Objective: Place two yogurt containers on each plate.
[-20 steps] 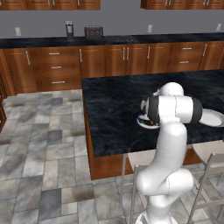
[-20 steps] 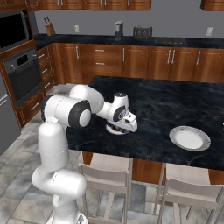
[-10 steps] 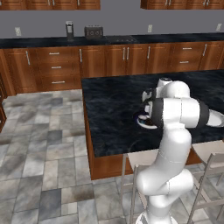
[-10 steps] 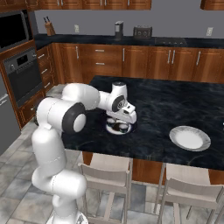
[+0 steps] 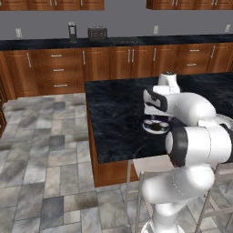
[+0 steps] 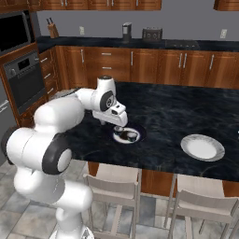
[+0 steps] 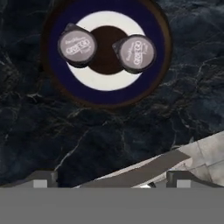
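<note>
Now spread wide and empty, having let go within the last second and lifted clear: gripper [image 6: 119, 127] above the dark-rimmed plate [image 7: 153, 26]. Two round yogurt containers [image 7: 77, 45] resting side by side on that plate, one either side of its dark centre, so probably half the job done. Seen from the hand, both tubs well beyond the fingertips [image 7: 43, 178], untouched. Pale plate [image 6: 202, 147] well apart along the counter [image 6: 177, 107], carrying nothing yet.

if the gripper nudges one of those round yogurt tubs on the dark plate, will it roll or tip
Probably neither. Each yogurt tub sits upright on its flat base, lid up, so a nudge would likely slide it. It looks small and light, so it may skid easily across the smooth dark-rimmed plate, perhaps into the second tub.
</note>
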Tool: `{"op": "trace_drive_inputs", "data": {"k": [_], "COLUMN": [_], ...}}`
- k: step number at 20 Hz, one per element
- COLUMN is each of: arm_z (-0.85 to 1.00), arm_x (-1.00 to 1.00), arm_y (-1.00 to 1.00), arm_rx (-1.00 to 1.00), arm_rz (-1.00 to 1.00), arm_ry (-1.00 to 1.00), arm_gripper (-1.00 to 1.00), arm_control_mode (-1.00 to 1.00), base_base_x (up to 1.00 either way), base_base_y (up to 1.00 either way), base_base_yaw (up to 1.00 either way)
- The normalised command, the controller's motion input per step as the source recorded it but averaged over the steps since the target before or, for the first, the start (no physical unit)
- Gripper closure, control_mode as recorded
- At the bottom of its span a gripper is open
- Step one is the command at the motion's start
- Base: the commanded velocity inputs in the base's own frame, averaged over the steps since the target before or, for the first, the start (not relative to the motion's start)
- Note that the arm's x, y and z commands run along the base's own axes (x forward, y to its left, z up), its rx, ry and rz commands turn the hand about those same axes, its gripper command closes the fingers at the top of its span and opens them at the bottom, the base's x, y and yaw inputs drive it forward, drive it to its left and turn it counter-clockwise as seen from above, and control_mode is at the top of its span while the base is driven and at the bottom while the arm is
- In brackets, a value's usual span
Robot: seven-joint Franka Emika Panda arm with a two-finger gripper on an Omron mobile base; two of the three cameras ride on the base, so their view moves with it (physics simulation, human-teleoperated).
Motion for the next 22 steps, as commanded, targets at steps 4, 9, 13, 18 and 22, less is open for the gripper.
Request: {"op": "trace_drive_inputs", "data": {"k": [4,9,13,18,22], "arm_z": [0.41,0.19,0.03,0.07,0.14], "arm_x": [-0.84,-0.59,-0.06,-0.04,-0.08], "arm_y": [0.72,0.14,0.0,0.12,0.23], "arm_rx": [0.0,0.01,0.01,-0.01,-0.03], "arm_rz": [0.05,0.04,0.27,0.27,0.05], "arm_ry": [-0.05,-0.28,-0.03,0.0,0.0], "arm_gripper": [-1.0,-1.0,-1.0,-1.0,-1.0], "arm_control_mode": [-1.0,-1.0,-1.0,-1.0,-1.0], "base_base_x": [0.0,0.0,0.0,0.0,0.0], "base_base_y": [0.0,0.0,0.0,0.0,0.0], "base_base_yaw": [0.0,0.0,0.0,0.0,0.0]}}
